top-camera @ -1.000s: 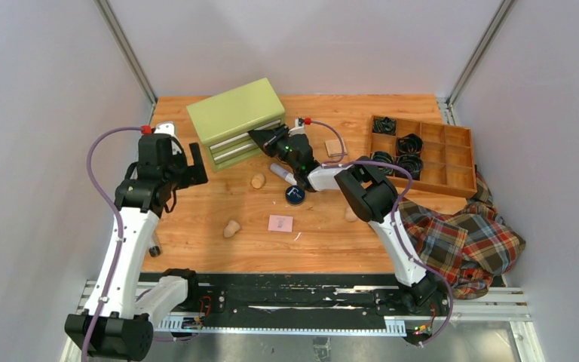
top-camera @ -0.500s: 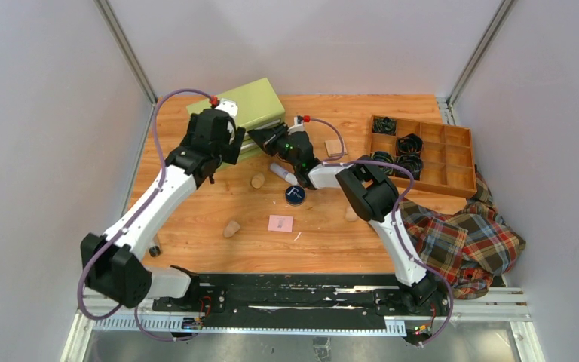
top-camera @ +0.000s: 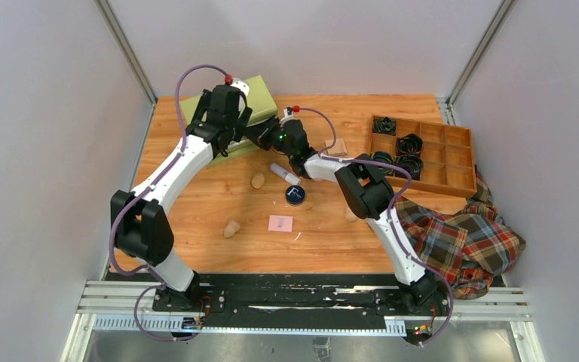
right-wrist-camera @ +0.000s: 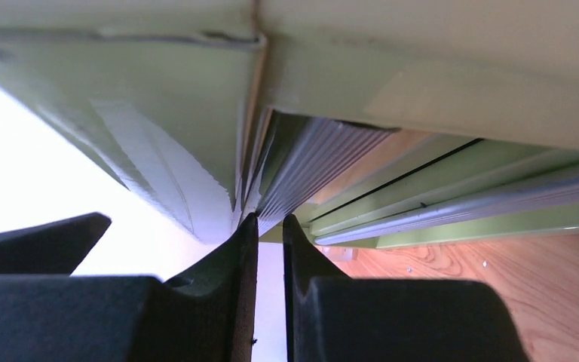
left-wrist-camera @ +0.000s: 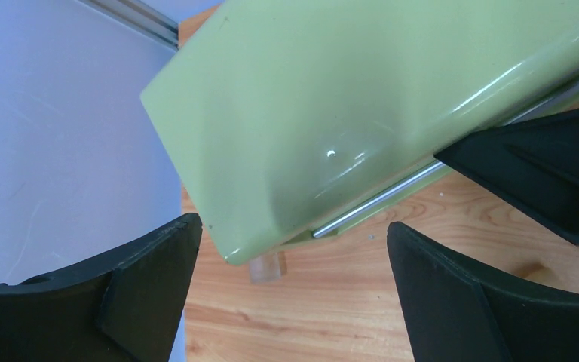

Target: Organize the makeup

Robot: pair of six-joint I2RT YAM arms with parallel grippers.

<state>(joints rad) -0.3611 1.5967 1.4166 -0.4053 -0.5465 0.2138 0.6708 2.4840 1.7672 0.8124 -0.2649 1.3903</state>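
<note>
Green drawer box (left-wrist-camera: 362, 98) sits under your left gripper (left-wrist-camera: 294, 230), jaws spread wide over its corner. Your right gripper (right-wrist-camera: 270, 220) is pinched nearly closed against the silver drawer rail (right-wrist-camera: 317, 162). White tube (top-camera: 283, 173), navy compact (top-camera: 295, 195) and pink pad (top-camera: 280, 223) lie loose on the table (top-camera: 196, 219), nearer you.

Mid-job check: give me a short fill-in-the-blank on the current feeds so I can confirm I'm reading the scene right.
1. The left hand hovers with its fingers ____ over the green drawer box.
2. The right hand pinches the silver handle of one of the box's ____.
3. The navy compact lies between the white tube and the ____ square pad.
4. The coiled bands in the wooden tray are ____.
Missing words: open; drawers; pink; black.
</note>
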